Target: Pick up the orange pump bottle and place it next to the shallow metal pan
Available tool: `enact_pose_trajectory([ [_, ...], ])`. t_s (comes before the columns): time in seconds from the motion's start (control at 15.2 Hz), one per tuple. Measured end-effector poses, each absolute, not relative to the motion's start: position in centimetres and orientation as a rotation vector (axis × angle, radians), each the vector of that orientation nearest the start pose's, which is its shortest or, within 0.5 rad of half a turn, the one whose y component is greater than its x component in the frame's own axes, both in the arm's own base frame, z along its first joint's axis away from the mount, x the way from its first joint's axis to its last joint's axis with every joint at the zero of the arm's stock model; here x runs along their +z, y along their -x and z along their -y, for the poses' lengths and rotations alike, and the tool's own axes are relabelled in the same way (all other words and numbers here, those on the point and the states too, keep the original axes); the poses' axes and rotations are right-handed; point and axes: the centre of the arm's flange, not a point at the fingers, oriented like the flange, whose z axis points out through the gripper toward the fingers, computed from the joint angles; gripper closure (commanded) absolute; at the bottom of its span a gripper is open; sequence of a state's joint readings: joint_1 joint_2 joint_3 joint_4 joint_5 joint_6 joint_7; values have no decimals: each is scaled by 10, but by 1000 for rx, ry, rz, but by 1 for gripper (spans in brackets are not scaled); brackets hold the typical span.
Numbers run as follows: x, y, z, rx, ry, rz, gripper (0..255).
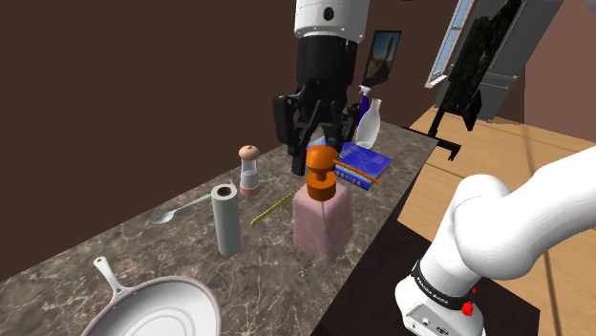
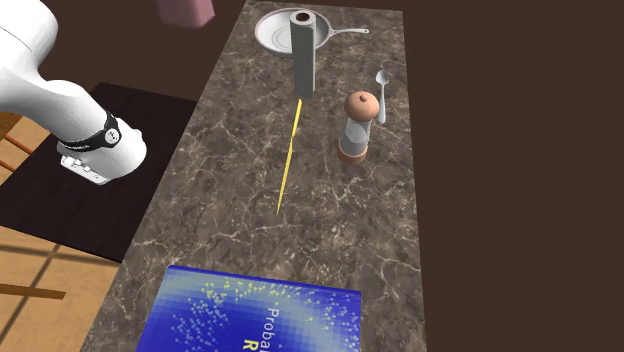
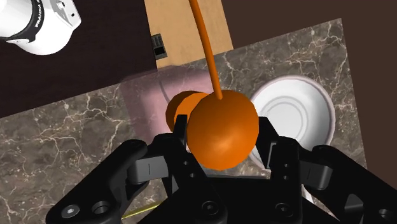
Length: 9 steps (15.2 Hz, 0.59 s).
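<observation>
Shoulder view, left to right across a marbled brown table (image 1: 143,248). At the lower left corner, a shallow pale pan (image 1: 158,310) with a long handle. Beyond it, a spoon (image 1: 175,214) lying flat. Just beside the spoon, an upright grey cylinder (image 1: 226,221). Further back, a small mill (image 1: 249,172) with a brown knob. Next, a thin yellow strip (image 1: 274,206) lying flat on the table between the cylinder and the pump bottle (image 1: 323,224). Near the table's front edge, the pump bottle: pink see-through body, orange pump top, upright, well apart from the pan. Directly above it, the black gripper (image 1: 319,160), jaws closed narrowly on the orange top; in the wrist view the orange ball clasped between both fingers (image 3: 179,130). Contact between bottle base and table not clear. Behind and to the right, stacked blue books (image 1: 366,164), then a blue spray bottle (image 1: 369,119) and a white bottle.
</observation>
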State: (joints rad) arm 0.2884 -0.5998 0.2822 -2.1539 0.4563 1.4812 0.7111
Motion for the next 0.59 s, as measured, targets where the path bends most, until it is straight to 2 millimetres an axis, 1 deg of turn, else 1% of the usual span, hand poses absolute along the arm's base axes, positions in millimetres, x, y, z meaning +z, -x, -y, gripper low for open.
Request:
enact_pose_trajectory([
  [0.59, 562, -262, -260, 364, 2918, -256, 255],
])
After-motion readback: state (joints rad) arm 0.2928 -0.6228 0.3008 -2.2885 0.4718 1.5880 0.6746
